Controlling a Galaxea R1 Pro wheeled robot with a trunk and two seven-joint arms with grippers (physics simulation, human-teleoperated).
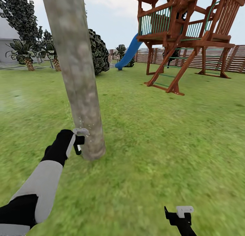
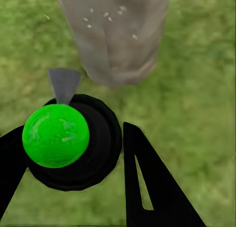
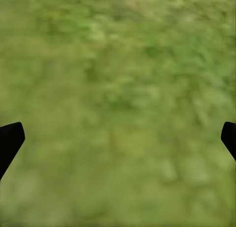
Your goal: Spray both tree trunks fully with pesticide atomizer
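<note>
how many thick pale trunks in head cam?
1: the thick pale trunk stands left of centre, right in front of the left gripper. A second may be out of frame.

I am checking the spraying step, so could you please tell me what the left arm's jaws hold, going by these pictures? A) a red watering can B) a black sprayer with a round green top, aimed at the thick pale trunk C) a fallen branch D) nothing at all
B: in the left wrist view the left gripper clasps the black atomizer with a round green top, its nozzle towards the thick pale grey-beige mottled trunk.
</note>
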